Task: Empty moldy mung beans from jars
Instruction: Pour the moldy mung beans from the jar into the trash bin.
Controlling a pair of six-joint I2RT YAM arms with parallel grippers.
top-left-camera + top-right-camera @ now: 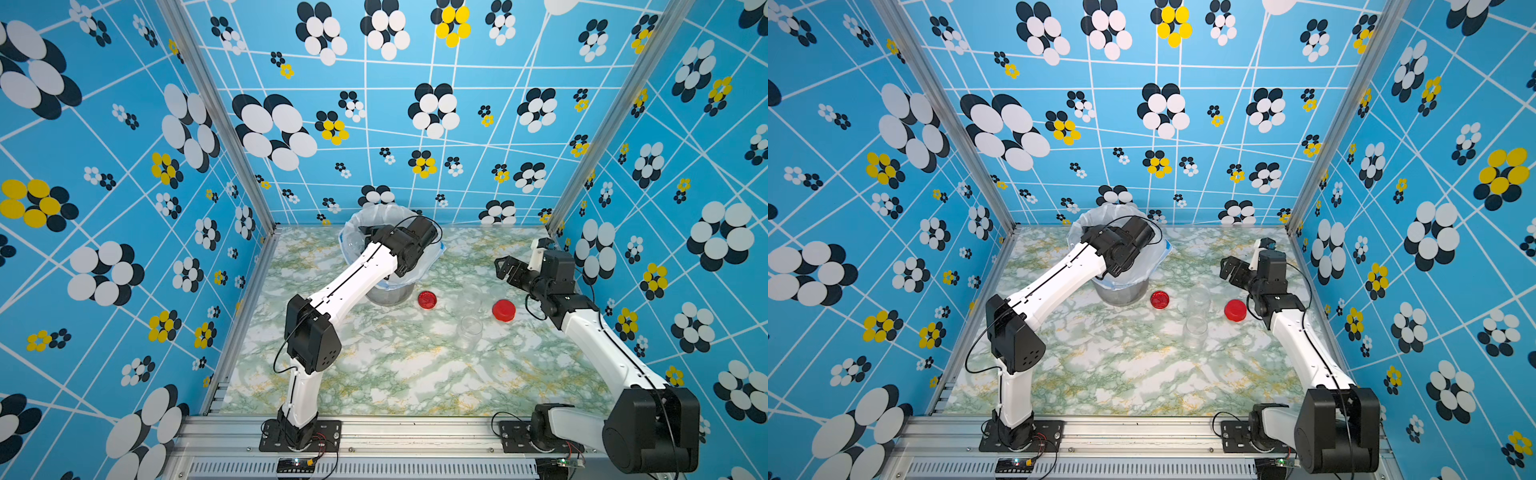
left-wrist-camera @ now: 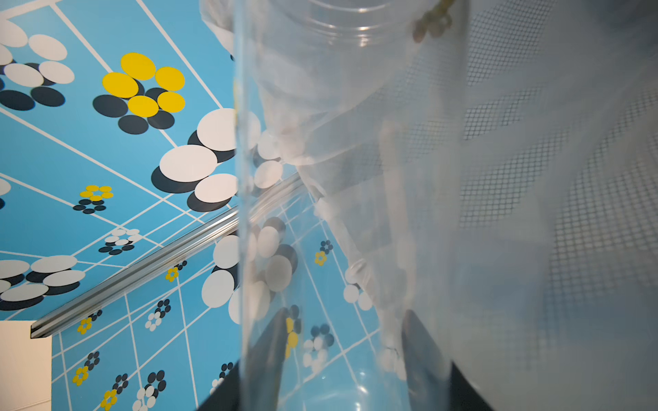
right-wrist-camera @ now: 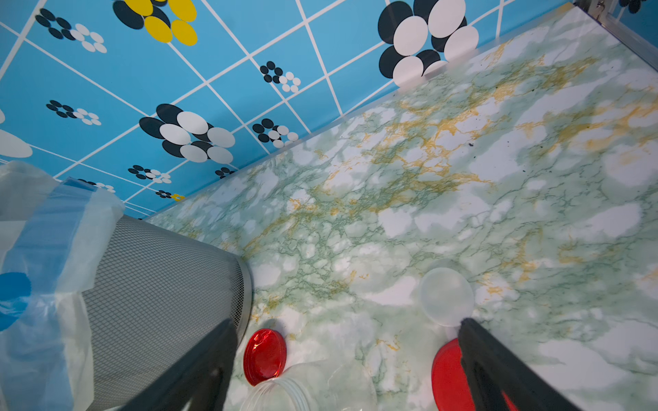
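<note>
A clear cylindrical plastic jar (image 2: pixel 338 178) is clamped across its body by the left tool (image 2: pixel 345 356) above the grey mesh bucket (image 3: pixel 160 284), which is lined with a white plastic bag (image 1: pixel 376 214). The jar's long axis runs straight out from the tool, with the open mouth turned away and inside the bag's rim. Only a few olive-brown mung beans (image 2: pixel 431 23) are seen at the mouth, so the jar is judged nearly emptied. The right tool (image 1: pixel 505 266) is spread wide and empty above the green-veined marble counter (image 1: pixel 374 374). Nearer to it, a second clear jar (image 1: pixel 469 297) and a third clear jar (image 1: pixel 469 330) stand lidless between a translucent red lid (image 1: pixel 427 299) and an opaque red lid (image 1: pixel 503 310). Bare counter is left in front of them.
</note>
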